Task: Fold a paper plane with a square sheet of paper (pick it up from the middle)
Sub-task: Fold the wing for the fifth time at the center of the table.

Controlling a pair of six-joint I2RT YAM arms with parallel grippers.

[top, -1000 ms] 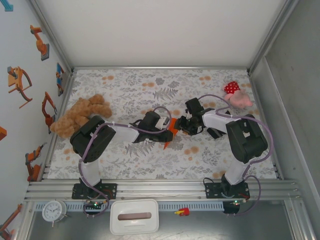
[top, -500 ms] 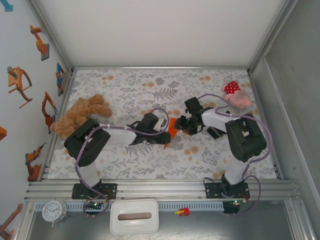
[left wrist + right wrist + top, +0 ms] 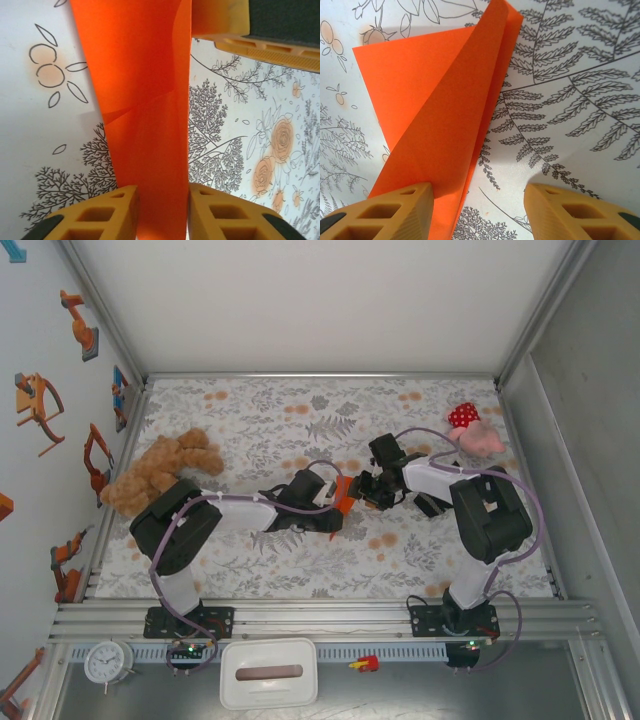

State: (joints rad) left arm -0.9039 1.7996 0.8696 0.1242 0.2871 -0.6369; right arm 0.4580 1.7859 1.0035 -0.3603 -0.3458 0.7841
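The orange sheet of paper (image 3: 345, 503), folded into a narrow pointed shape with layered flaps, lies mid-table between both grippers. My left gripper (image 3: 335, 502) comes at it from the left. In the left wrist view the paper (image 3: 145, 100) runs as a strip between my yellow fingers (image 3: 110, 210), filling the gap of my left gripper (image 3: 162, 192) and touching both. My right gripper (image 3: 364, 488) meets it from the right. In the right wrist view the right gripper (image 3: 479, 192) is open: one finger (image 3: 395, 210) rests on the paper (image 3: 435, 110), the other stands on bare cloth.
A brown teddy bear (image 3: 160, 470) lies at the left wall. A red-and-pink polka-dot plush (image 3: 470, 428) sits at the back right. The floral cloth (image 3: 300, 410) is walled on three sides. A white box (image 3: 268, 672) and clock (image 3: 107, 660) sit beyond the near rail.
My left gripper has edged right, closer to the right gripper, and less of the paper's lower tip shows. The right arm has barely moved.
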